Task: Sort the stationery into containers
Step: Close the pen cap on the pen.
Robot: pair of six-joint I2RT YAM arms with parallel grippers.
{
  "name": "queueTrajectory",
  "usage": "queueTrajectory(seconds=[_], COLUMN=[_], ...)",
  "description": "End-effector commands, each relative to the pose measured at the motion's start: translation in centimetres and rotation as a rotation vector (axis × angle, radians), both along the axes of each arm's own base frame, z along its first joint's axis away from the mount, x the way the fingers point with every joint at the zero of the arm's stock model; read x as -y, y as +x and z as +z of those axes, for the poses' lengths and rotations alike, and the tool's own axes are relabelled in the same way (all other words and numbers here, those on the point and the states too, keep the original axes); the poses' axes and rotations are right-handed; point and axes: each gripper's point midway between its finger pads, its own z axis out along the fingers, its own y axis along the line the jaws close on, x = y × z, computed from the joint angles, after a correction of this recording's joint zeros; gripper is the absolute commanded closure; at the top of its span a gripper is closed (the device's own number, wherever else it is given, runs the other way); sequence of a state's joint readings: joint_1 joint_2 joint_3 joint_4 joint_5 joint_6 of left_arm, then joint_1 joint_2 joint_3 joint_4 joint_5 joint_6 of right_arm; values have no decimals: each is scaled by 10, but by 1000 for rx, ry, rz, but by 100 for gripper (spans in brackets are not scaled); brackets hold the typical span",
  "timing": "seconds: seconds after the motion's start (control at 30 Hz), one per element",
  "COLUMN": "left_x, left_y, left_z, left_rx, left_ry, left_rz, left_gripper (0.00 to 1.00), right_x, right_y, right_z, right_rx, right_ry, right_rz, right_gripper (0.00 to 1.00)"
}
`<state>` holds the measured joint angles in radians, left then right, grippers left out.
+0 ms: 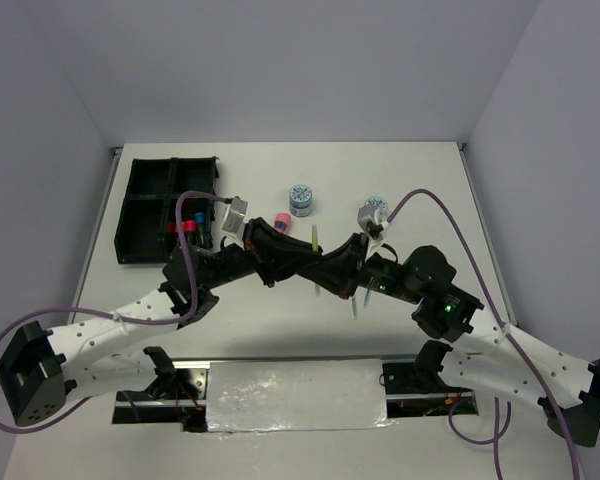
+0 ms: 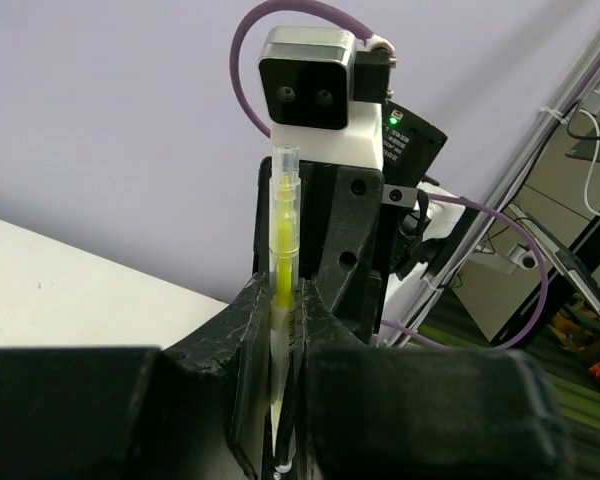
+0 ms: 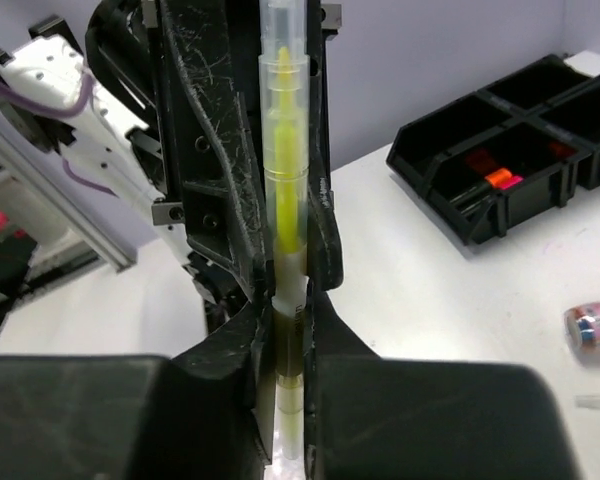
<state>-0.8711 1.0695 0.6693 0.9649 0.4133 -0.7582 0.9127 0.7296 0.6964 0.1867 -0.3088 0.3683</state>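
Pen [image 3: 283, 190]: clear barrel, yellow-green core.
Tray [image 1: 123, 225]: black, upper left of the frame.
Caps [image 3: 496, 178] in tray: orange beside pink-red.
Centre tub [image 1: 300, 198]: blue and white, speckled lid.
Right tub [image 1: 376, 201]: blue and white, half hidden.
Tube [image 1: 282, 220]: pink; one end blue in the right wrist view.
Table [image 1: 410, 170]: white.
Cables [image 1: 442, 205]: purple.

You've got one black organiser tray [image 1: 140, 205] on the desk [image 1: 410, 170]; right of the tray are two round blue-white tubs [image 1: 300, 198], one pink tube [image 1: 283, 221], one yellow-green pen [image 1: 316, 238] and one grey-blue pen [image 1: 355, 303]; markers [image 1: 188, 227] inside the tray can't be counted
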Motion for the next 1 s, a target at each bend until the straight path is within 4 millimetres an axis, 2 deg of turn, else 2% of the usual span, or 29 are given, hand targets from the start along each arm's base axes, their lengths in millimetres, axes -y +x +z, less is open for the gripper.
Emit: queueTrajectory(seconds=[0.0,0.07,0.13,0.17,0.23,0.27,0.47,0.53,0.67,0.73,0.87,0.97], left_x=[-6,-6,-6,-7,-8,-9,-18,-20,-18,-19,-18,-17], left_y=[-19,-13,-4,-3,1,2,14,22,28,27,22,17], left_z=[25,23,22,29,32,40,60,60,59,61,61,59], left_rx=[92,76,56,66,72,87,123,114,99,101,108,110], left_ry=[-52,-30,-7,-10,9,4,9,11,16,0,-20,-27], left_rz=[-44,-10,38,50,78,86,191,233,237,232,204,173], left_gripper=[100,70,51,38,24,21,22,22,28,30,43,47], right_x=[5,6,7,7,6,5,2,0,-2,-2,-1,-2], right_y=[8,7,7,8,9,9,5,0,-5,-4,-2,-1], right_z=[31,32,29,27,21,20,15,15,13,13,10,8], right_rx=[60,60,58,54,46,47,44,58,66,65,61,55], right_ry=[59,62,60,57,44,43,33,34,24,20,9,-3], right_rz=[-43,-46,-46,-55,-53,-47,-18,15,43,38,27,25], right_gripper=[100,100,100,100,100,100,100,100,100,100,100,100])
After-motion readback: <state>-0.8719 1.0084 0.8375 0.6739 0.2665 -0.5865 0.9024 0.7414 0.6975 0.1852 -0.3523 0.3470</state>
